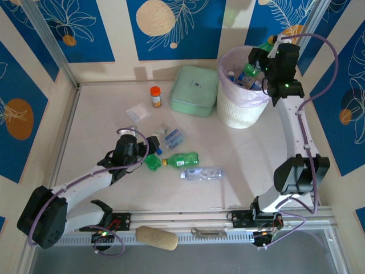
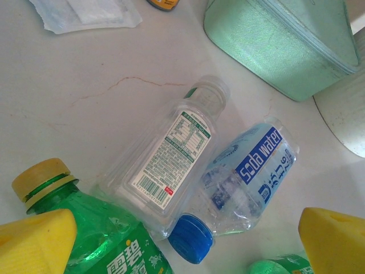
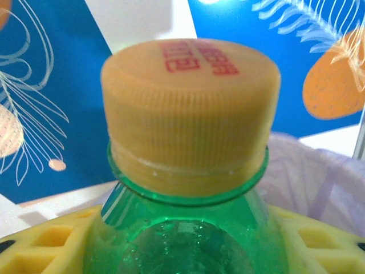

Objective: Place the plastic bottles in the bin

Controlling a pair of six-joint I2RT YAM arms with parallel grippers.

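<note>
Bottles [image 1: 246,75] lie piled in the bin [image 1: 231,117], which stands at 1 o'clock on the bench [image 1: 97,125]. Right tool [image 1: 268,51] hangs over the bin rim at its 1 o'clock edge, clamped on a green bottle [image 1: 266,42]. In the right wrist view that bottle stands cap up between the yellow pads [image 3: 40,248], with the pink liner [image 3: 325,171] behind.

More bottles lie near the bench centre. A blue-label bottle [image 1: 175,137] and a clear bottle [image 1: 163,130] lie side by side, touching. At their 6 o'clock lies a yellow-capped bottle [image 1: 182,158], cap toward 9 o'clock; a water bottle [image 1: 202,173] lies just beside it at 4 o'clock.

Left tool [image 1: 150,150] sits at 9 o'clock of this group, jaws wide apart, gripping nothing. In the left wrist view its pads [image 2: 34,242] show at the lower corners; the blue-label bottle's blue cap [image 2: 191,238] lies between them, and a second green bottle [image 2: 97,234] lies partly behind the pad at 7 o'clock.

A mint box [image 1: 195,90] stands at 9 o'clock of the bin, an orange-capped jar [image 1: 155,96] at 9 o'clock of the box, a flat bag [image 1: 138,112] at 7 o'clock of the jar.
</note>
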